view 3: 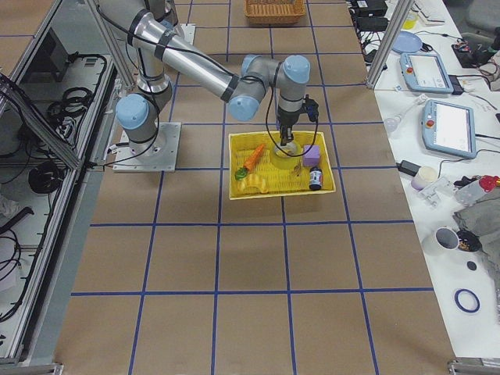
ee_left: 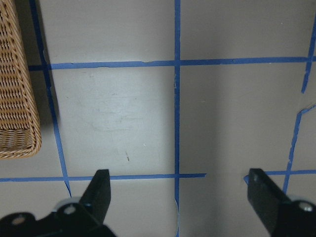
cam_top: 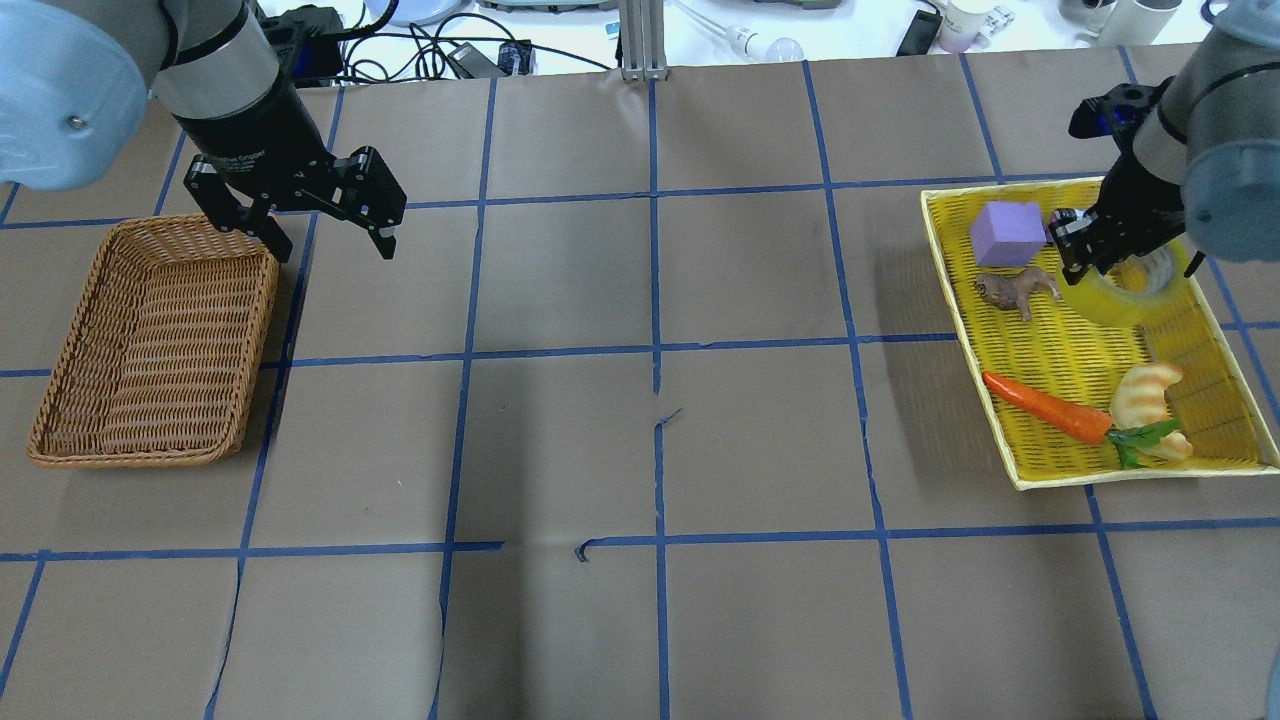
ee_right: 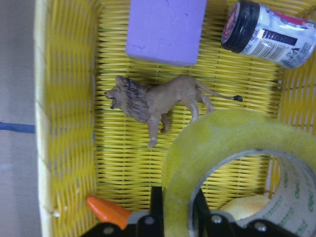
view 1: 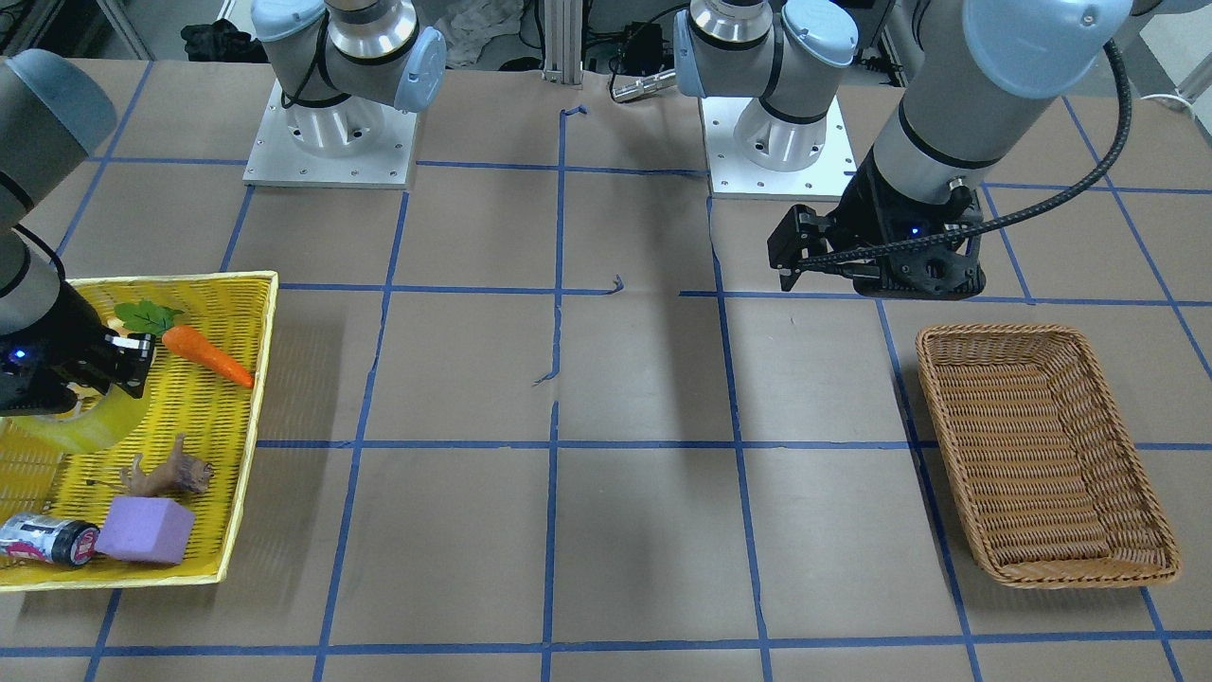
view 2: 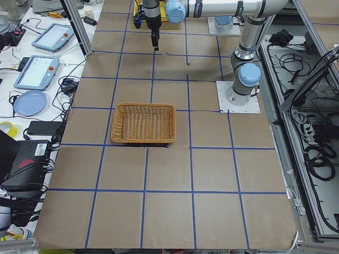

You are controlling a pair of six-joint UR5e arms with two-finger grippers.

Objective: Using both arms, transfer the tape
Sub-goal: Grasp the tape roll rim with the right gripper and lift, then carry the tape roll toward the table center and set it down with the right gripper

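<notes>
The yellow tape roll is held above the yellow basket at the table's right end. It also shows in the overhead view and the front view. My right gripper is lifting above the basket, shut on the roll's wall, with one finger inside the core and one outside. The gripper also shows in the overhead view. My left gripper hangs open and empty above the table beside the wicker basket. Its fingers stand wide apart over the bare paper.
The yellow basket holds a purple block, a toy lion, a carrot, a croissant and a small jar. The brown wicker basket holds nothing. Blue tape lines grid the table.
</notes>
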